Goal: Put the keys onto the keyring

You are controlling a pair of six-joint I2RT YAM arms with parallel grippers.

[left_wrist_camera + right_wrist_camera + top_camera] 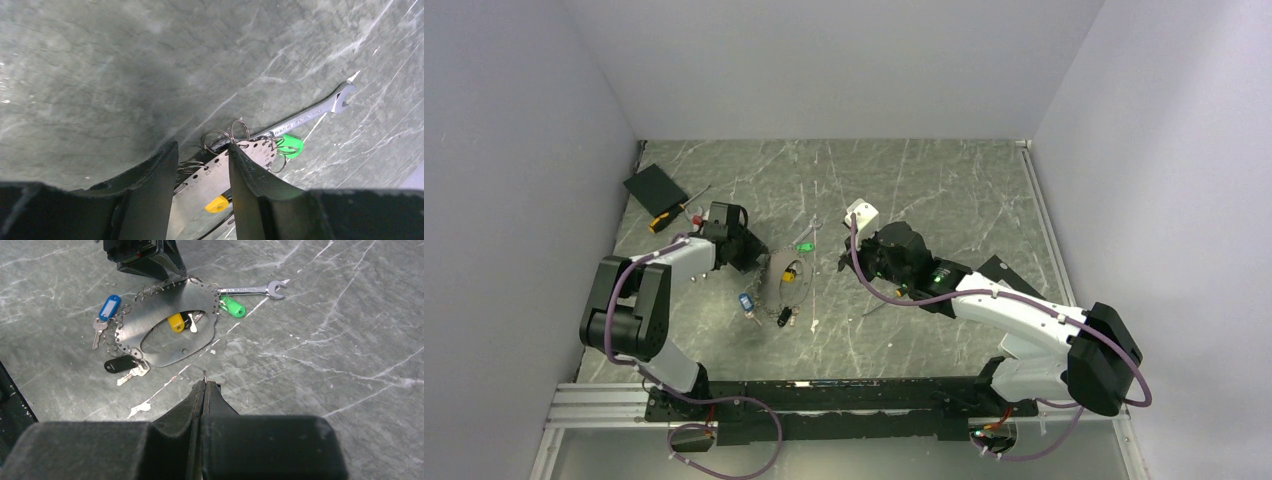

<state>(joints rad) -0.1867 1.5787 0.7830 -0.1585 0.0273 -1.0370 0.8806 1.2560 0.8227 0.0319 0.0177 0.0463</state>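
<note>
Keyring (215, 172) inside left gripper (202, 146), seemingly loose

The left gripper (202, 152) blocks only the edge of the keyring (255, 151), yellow key (217, 203) half hidden; tiny sliver (204, 374) at the right gripper (204, 385) tip, too small to identify.

We see a grey-green tabletop (325, 315) veined with white, like marble. The keyring (150, 325) is plain brushed silver, its rim dotted with small holes. Colour comes from the green key (233, 308), the yellow key (175, 322), the blue key (109, 307) and the black key (120, 364). The wrench (250, 289) is bright silver, the screwdriver (664, 219) orange and black. The left pincer (202, 150) and right pincer (204, 385) are matt black, the cables (652, 257) purple, the walls (524, 150) pale lilac.
</note>
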